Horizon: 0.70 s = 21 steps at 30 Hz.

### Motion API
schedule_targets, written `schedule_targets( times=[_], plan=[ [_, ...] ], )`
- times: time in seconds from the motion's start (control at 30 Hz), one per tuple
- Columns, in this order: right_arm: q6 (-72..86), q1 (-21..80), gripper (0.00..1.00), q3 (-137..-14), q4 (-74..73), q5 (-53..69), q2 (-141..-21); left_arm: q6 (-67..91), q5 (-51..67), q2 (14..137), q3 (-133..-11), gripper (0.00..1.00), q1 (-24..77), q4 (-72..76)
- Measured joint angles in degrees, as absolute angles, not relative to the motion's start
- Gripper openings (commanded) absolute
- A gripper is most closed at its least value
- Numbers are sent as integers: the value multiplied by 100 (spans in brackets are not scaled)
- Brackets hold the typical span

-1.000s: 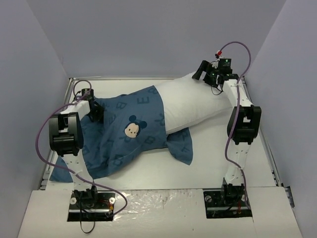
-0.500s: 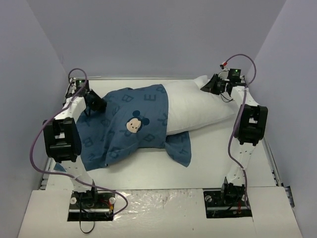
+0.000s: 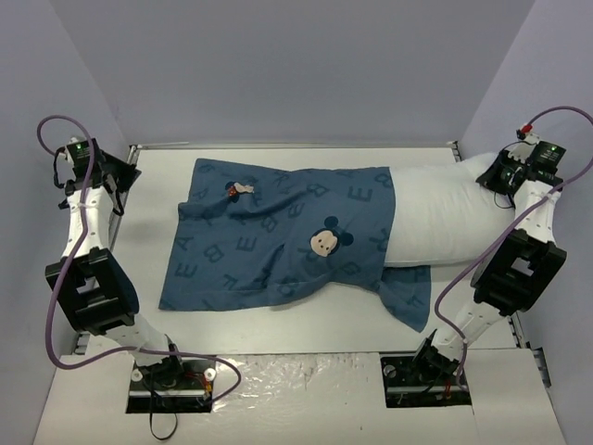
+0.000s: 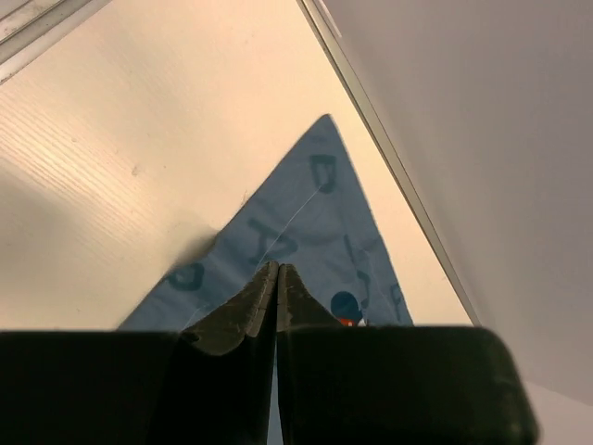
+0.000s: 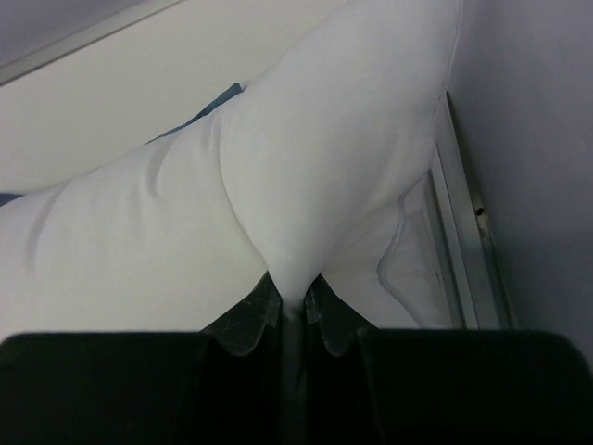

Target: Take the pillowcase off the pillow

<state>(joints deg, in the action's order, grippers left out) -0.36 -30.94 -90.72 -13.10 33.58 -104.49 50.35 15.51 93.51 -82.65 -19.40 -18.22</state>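
Observation:
The dark-blue pillowcase (image 3: 278,241) lies spread across the middle of the table, its mouse face up. Its right part still covers one end of the white pillow (image 3: 440,218), which sticks out to the right. My right gripper (image 3: 493,174) is at the far right, shut on a pinch of the pillow's bare end (image 5: 306,167), with fabric bunched between its fingertips (image 5: 295,292). My left gripper (image 3: 122,176) hangs at the far left, apart from the cloth. Its jaws (image 4: 278,269) are shut with nothing between them, and a pillowcase corner (image 4: 315,222) lies below.
Grey walls close in the table on three sides. A raised metal rim (image 3: 296,146) runs along the back, and a side rail (image 5: 463,213) lies just beyond the pillow. The arm elbows (image 3: 93,287) (image 3: 519,273) stand over the table's left and right edges.
My right gripper shut on the pillow's end and pulled it right. My left gripper let go of the pillowcase and swung out left. The pillowcase now lies flatter and further right.

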Motion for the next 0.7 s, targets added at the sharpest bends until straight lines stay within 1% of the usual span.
schedule_targets(
  times=[0.13, 0.17, 0.23, 0.3, 0.4, 0.5, 0.6, 0.7],
  plan=[
    [-370, -3100, 0, -8917, -1459, 3081, -10348, 5011, 1544, 9356, -8346, 3, -1946, -1874],
    [-436, -3061, 0, -8917, -1466, 3089, -10333, 5006, 1597, 9378, -8409, 31, -1894, -1876],
    [-567, -2943, 0, -8917, -1500, 3105, -10265, 4930, 1787, 9566, -8781, 66, -1710, -1959],
    [-666, -2801, 0, -8914, -1535, 3103, -10202, 4707, 1990, 9990, -9515, 95, -1319, -2119],
    [-781, -2534, 0, -8875, -1551, 3124, -10108, 4180, 2178, 10753, -10768, 94, -384, -2434],
    [-823, -2373, 0, -8801, -1575, 3199, -10060, 3857, 2233, 11292, -11459, 94, 607, -2836],
    [-825, -2294, 0, -8739, -1612, 3282, -10060, 4171, 2178, 11461, -11382, 94, 1319, -3306],
    [-823, -2294, 0, -8691, -1621, 3308, -10053, 4910, 1841, 11432, -10984, 94, 1603, -3758]
  ],
)
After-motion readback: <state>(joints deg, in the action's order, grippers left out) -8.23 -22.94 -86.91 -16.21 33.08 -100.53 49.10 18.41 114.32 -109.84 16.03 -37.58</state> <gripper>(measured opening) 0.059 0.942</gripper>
